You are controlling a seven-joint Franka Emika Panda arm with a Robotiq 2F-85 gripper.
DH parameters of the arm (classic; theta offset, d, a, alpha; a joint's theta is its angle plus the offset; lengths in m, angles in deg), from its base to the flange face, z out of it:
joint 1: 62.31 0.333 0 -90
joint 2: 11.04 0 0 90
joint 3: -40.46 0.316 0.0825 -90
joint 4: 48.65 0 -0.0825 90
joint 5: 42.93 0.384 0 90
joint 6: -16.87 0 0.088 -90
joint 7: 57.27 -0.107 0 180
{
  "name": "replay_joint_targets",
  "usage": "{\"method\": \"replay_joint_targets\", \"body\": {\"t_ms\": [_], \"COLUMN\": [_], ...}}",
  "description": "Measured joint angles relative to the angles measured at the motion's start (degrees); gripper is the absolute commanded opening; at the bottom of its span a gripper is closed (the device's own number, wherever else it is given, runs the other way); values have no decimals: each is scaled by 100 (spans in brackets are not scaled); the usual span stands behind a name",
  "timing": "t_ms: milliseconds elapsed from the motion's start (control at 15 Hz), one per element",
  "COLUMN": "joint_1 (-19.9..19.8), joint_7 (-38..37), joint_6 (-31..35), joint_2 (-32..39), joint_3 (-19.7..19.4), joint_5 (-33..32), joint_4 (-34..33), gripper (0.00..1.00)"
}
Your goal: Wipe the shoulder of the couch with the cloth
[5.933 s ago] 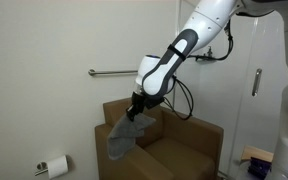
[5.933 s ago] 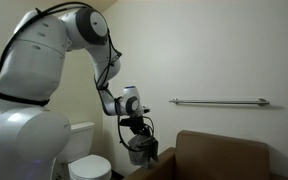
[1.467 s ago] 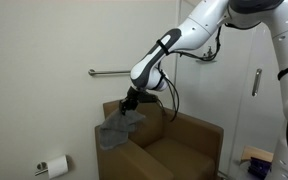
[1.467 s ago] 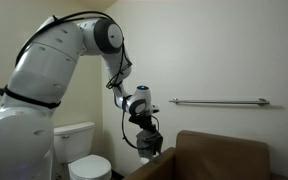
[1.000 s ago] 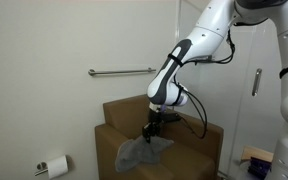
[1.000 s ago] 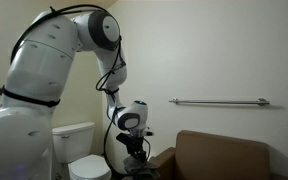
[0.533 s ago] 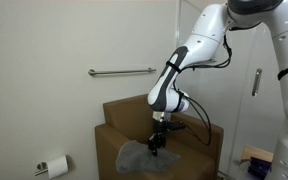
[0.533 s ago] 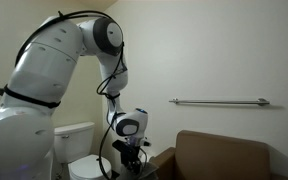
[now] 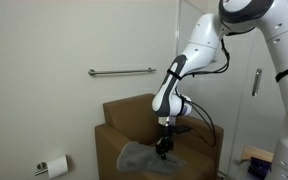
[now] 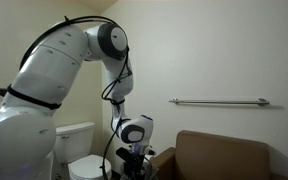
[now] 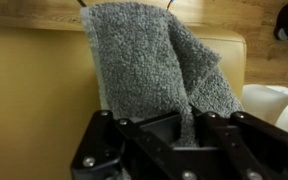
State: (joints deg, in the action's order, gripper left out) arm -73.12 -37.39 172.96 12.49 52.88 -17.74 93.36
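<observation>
A grey terry cloth (image 9: 139, 158) lies draped over the near arm of the brown couch (image 9: 129, 112). My gripper (image 9: 163, 148) points down at the cloth's right end. In the wrist view the cloth (image 11: 149, 65) spreads away from my gripper (image 11: 187, 128) over the tan couch surface (image 11: 34, 90), and a fold of it runs down between the jaws, which are shut on it. In an exterior view the gripper (image 10: 132, 166) is low beside the couch's end (image 10: 224, 155), and the cloth is hidden there.
A wall grab bar (image 9: 122, 71) runs above the couch and shows in both exterior views (image 10: 219, 101). A toilet (image 10: 82, 142) stands beside the couch. A toilet-paper roll (image 9: 52, 167) hangs low on the wall. A door (image 9: 256, 80) is behind the arm.
My gripper has moved down and forward along the couch arm, lowering the cloth that hung from it onto the couch.
</observation>
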Motion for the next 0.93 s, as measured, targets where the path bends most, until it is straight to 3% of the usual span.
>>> {"method": "replay_joint_targets", "body": {"t_ms": [333, 667, 933], "joint_1": [77, 613, 857], "joint_7": [-19, -719, -1037], "joint_6": [-123, -123, -157], "joint_2": [31, -15, -258], "joint_3": [-14, -451, -677], "joint_5": [-94, -939, -1342], "joint_4": [-134, -264, -412], "gripper": [65, 96, 100]}}
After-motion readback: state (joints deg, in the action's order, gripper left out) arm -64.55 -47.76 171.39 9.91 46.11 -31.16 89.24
